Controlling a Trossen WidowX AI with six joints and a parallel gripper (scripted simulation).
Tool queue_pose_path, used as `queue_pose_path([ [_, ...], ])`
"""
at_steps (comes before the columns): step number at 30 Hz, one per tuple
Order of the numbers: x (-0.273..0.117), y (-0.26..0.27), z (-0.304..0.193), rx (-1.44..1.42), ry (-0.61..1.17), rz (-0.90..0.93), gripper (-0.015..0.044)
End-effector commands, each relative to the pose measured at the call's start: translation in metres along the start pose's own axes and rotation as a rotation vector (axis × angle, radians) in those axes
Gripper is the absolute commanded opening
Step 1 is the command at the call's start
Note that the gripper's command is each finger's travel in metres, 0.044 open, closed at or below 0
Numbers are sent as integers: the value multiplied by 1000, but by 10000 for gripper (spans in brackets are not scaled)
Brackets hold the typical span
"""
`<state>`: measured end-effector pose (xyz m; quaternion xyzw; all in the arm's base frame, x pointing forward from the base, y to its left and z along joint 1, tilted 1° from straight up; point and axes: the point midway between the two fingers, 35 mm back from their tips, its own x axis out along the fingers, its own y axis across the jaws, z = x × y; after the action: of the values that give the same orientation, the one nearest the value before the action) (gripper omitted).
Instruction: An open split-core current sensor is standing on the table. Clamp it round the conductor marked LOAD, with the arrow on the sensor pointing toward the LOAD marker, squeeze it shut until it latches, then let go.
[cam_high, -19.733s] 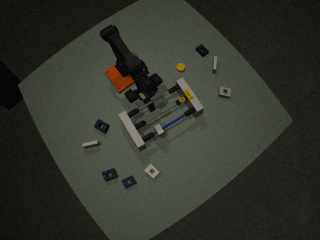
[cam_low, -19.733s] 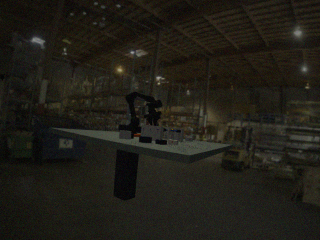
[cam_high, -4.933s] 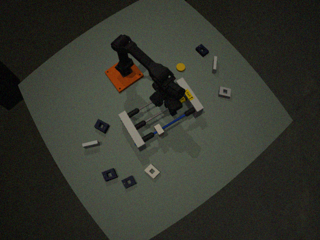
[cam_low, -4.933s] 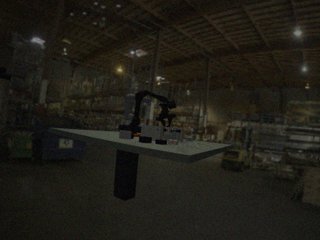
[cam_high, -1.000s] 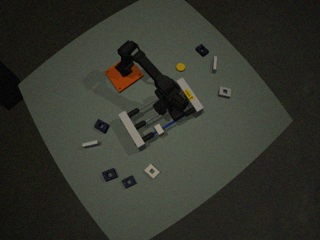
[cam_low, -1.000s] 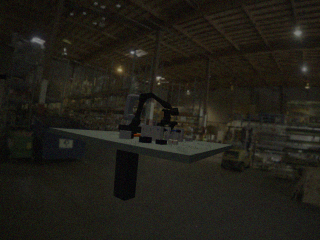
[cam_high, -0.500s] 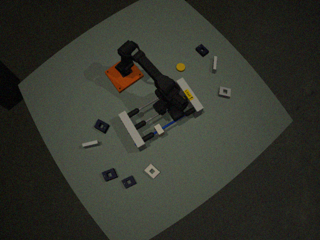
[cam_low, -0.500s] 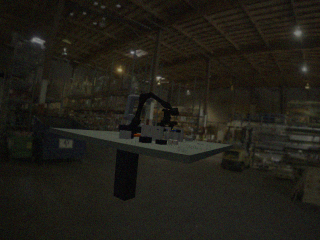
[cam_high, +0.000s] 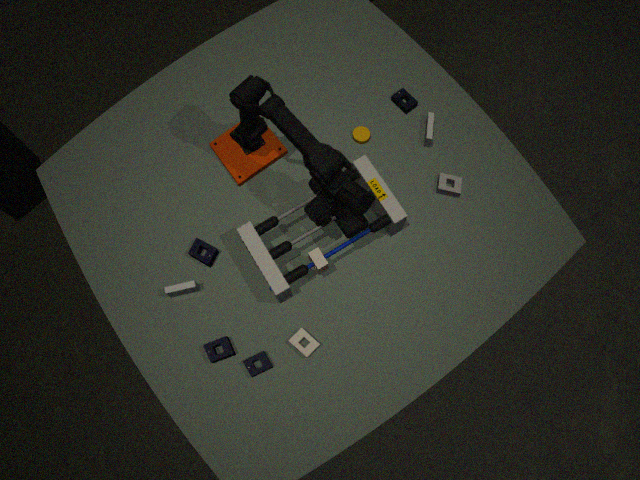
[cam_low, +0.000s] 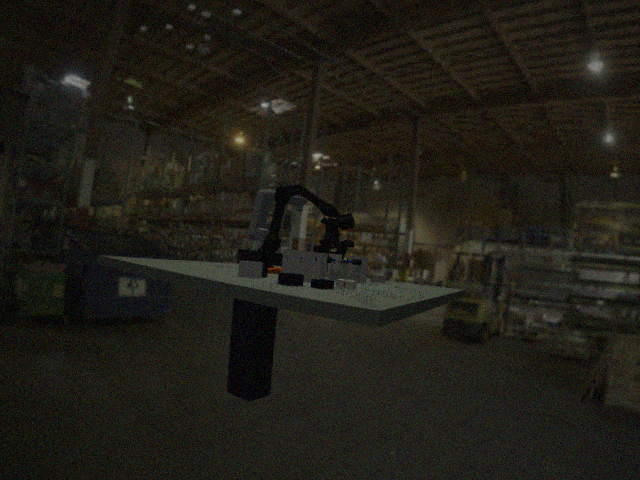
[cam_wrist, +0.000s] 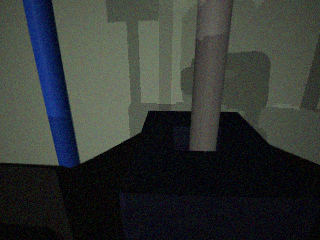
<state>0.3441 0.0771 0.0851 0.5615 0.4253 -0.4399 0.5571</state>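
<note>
The dark navy sensor (cam_wrist: 165, 215) is round the grey middle conductor (cam_wrist: 210, 75) (cam_high: 308, 236) in the wrist view, its two halves together with no gap seen. The gripper (cam_wrist: 200, 170) (cam_high: 336, 212) is shut on it, a black finger on either side. The yellow LOAD marker (cam_high: 377, 189) is on the right-hand white block (cam_high: 394, 204), by that conductor's end. The arm hides the sensor in the top view. The sensor's arrow and latch cannot be made out.
A blue conductor (cam_high: 351, 241) (cam_wrist: 45, 65) with a white block (cam_high: 317, 258) on it runs beside the sensor. Another grey conductor (cam_high: 294, 210) is on the other side. The left white block (cam_high: 263, 258) holds their far ends. Several dark and white pieces and a yellow disc (cam_high: 361, 134) lie around.
</note>
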Motion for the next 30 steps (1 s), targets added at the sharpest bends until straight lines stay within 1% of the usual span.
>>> queue_pose_path([
  [1, 0, 0, 0, 0, 0, -3, 0],
  [6, 0, 0, 0, 0, 0, -3, 0],
  [23, 0, 0, 0, 0, 0, -11, 440],
  [26, 1, -1, 0, 0, -2, -7, 361],
  [27, 1, -1, 0, 0, -2, -7, 345],
  [30, 1, -1, 0, 0, -2, -7, 325],
])
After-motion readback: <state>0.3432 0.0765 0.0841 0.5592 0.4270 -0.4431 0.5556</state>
